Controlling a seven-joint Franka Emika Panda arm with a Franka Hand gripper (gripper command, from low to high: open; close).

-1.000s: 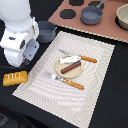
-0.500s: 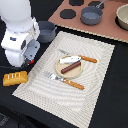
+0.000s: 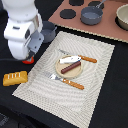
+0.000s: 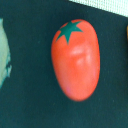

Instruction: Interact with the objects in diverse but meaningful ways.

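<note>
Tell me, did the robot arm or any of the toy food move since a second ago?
Hardly anything changed. The arm stays low over the red tomato near the mat's corner, shifting only a touch; nothing was visibly picked up or dropped. The yellow bread loaf, the plate with the sausage, the fork, the knife and the grey pot all stayed put.

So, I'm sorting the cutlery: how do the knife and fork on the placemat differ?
The knife lies along the plate's far edge; the fork lies flat on the placemat beside it. The knife ends in a blade, the fork in tines. Both have orange handles and lie roughly parallel.
</note>
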